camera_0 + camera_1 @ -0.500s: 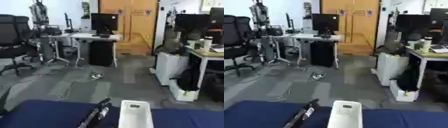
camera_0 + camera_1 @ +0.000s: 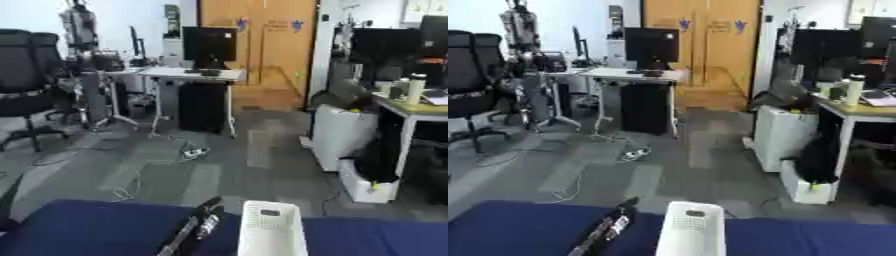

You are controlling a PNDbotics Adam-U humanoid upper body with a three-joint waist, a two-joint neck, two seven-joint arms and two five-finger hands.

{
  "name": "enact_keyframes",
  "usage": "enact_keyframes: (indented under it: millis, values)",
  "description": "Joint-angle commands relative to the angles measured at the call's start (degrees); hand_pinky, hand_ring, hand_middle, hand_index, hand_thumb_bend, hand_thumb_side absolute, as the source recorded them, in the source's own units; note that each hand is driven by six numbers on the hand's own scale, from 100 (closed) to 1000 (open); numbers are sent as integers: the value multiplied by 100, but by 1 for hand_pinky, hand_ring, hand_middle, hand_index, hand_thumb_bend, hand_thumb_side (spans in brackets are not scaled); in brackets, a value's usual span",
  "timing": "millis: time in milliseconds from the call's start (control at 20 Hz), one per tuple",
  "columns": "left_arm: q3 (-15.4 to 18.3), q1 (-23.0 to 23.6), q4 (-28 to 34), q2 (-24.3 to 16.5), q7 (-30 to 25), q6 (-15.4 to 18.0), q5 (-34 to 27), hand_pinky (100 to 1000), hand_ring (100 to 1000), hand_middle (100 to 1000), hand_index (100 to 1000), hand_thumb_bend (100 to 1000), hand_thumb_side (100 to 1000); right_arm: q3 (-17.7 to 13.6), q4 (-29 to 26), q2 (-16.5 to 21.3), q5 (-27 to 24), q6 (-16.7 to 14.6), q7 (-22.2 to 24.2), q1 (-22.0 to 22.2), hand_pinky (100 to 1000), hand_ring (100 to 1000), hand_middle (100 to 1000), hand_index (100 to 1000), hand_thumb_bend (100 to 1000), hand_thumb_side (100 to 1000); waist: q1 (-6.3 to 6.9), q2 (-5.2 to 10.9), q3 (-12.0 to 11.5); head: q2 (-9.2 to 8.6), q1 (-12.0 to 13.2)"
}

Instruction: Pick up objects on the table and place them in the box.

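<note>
A white perforated box stands on the blue-covered table at the bottom middle, with only its far end showing. Just left of it, a slim black thing with silver and white marks slants up from the lower edge. It is my left gripper. None of the objects to pick up shows on the visible strip of table. My right hand does not show in either view.
The view looks past the table's far edge into an office. There are black chairs at the left, a desk with a monitor in the middle, a white cabinet and another desk at the right, and cables on the grey floor.
</note>
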State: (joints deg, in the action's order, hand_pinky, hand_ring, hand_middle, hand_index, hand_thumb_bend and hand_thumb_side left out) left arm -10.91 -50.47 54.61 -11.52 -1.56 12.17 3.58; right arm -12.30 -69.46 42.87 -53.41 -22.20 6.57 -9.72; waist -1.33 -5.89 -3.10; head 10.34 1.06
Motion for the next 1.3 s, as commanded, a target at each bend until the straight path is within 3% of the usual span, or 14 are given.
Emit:
enact_keyframes:
  millis: [50,300,700,850,1300]
  values:
    - [-30,-96,133,-129,-6,64,248,927,879,1000,1000,127,958,-86,-72,256,4,-5,13,-31,904,845,826,865,100,1000,-2,84,9,242,98]
    - [-45,-129,179,-159,49,161,1048,938,858,1000,1000,100,939,-88,-78,259,13,3,18,-38,903,845,826,865,100,1000,24,77,15,777,237]
    - [-155,-192,245,-171,-43,246,1886,928,852,987,1000,100,904,-87,-84,256,35,33,20,-66,901,839,825,865,100,1000,83,53,39,1407,179]
    - [-213,-215,323,-193,-134,306,2141,930,854,982,1000,100,890,-91,-87,261,42,39,16,-69,901,838,825,865,100,1000,102,54,42,1514,145]
    - [-431,-273,651,-266,-431,517,2611,938,859,970,1000,100,882,-86,-85,259,55,54,21,-76,902,837,826,865,100,1000,116,51,37,1525,134]
